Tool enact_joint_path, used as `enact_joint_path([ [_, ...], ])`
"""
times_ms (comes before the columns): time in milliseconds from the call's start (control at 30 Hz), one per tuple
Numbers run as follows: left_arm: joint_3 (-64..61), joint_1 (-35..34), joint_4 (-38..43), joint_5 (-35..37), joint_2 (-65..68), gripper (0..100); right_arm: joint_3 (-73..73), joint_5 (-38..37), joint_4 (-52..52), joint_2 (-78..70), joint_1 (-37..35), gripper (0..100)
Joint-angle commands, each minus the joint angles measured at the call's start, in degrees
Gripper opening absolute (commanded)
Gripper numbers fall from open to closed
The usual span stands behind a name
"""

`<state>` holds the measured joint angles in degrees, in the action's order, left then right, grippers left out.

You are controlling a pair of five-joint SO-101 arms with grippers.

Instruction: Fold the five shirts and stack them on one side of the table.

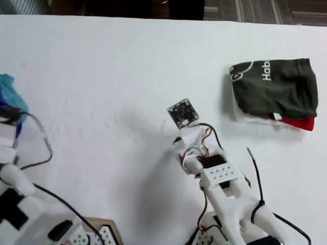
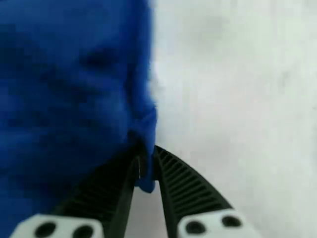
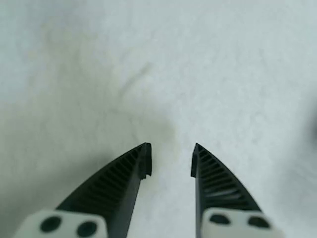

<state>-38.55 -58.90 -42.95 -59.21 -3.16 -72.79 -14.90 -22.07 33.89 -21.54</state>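
A stack of folded shirts [image 1: 273, 92] lies at the right side of the white table [image 1: 112, 76], dark green on top, with white and red edges showing beneath. At the table's far left edge lie a blue shirt [image 2: 69, 84] and a teal cloth [image 1: 9, 89]. My left gripper [image 2: 147, 166] is shut on the edge of the blue shirt, which bunches between its fingers. My right gripper [image 3: 171, 161] hovers open over bare white table. In the high view the right arm [image 1: 204, 158] stands near the table's middle, left of the stack.
Black cables [image 1: 46, 153] trail from the left arm's base at the lower left. The table's far edge [image 1: 153, 18] meets a dark floor. A wide stretch of white tabletop lies between the two arms.
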Motion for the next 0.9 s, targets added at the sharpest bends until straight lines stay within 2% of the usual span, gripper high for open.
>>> enact_joint_path([
  [0, 2.15, -0.26, -3.08, -0.44, -7.38, 3, 0.26, 0.35, 1.01, 1.98, 0.13, 14.1],
  [200, 2.42, 0.00, -6.59, -0.26, -13.19, 3, 0.26, 0.35, 1.01, 1.98, 0.13, 14.1],
  [367, 2.59, 5.45, -14.51, 1.93, -20.04, 3, 0.26, 0.44, 1.10, 1.98, 0.13, 14.1],
  [500, 4.26, 14.77, -22.59, 8.44, -29.63, 3, 0.26, 0.44, 1.10, 1.89, 0.22, 14.1],
  [633, 9.80, 27.34, -31.56, 14.86, -37.71, 3, 0.26, 0.44, 1.10, 1.89, 0.31, 14.1],
  [867, 25.36, 47.30, -42.55, 26.55, -41.14, 3, -0.26, 0.44, 2.33, 1.89, 0.57, 14.1],
])
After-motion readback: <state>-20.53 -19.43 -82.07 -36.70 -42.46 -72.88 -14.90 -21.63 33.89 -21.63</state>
